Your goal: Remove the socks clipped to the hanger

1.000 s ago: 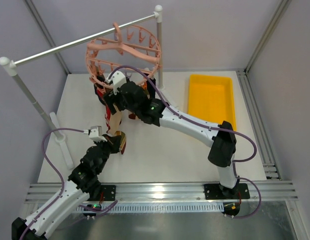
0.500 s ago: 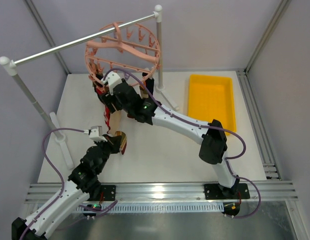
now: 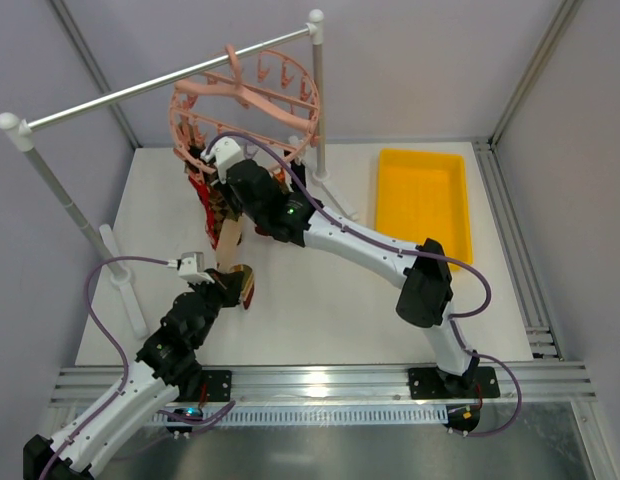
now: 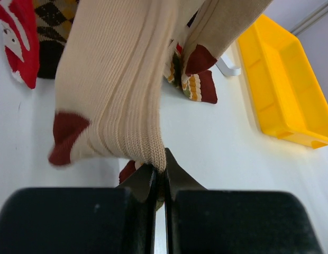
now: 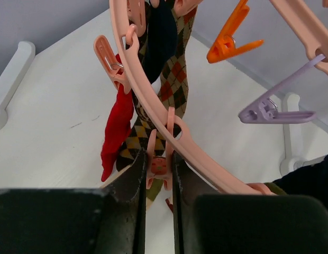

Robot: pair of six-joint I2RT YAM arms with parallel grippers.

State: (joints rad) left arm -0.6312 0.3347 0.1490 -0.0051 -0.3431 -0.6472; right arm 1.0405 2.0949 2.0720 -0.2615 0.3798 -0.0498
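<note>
The salmon-pink hanger (image 3: 245,95) hangs from the grey rail, with several socks (image 3: 212,200) dangling under its left side. In the left wrist view my left gripper (image 4: 160,161) is shut on the lower edge of a cream ribbed sock (image 4: 116,79) with dark red heel and toe. My right gripper (image 5: 158,169) is up at the hanger ring (image 5: 144,98), its fingers pressed on both sides of a pink clip (image 5: 160,164). A red sock (image 5: 117,132) and an argyle sock (image 5: 172,79) hang just beyond that clip. What the clip itself grips is hidden.
A yellow tray (image 3: 422,200) lies on the table at the right. The grey rail (image 3: 140,95) rests on white posts (image 3: 317,100) with feet on the table. An orange clip (image 5: 230,37) and a purple clip (image 5: 275,108) dangle from the hanger's right part.
My right gripper stayed at the hanger's rim and closed from wide open onto the pink clip. The left arm has kept its hold and place.
</note>
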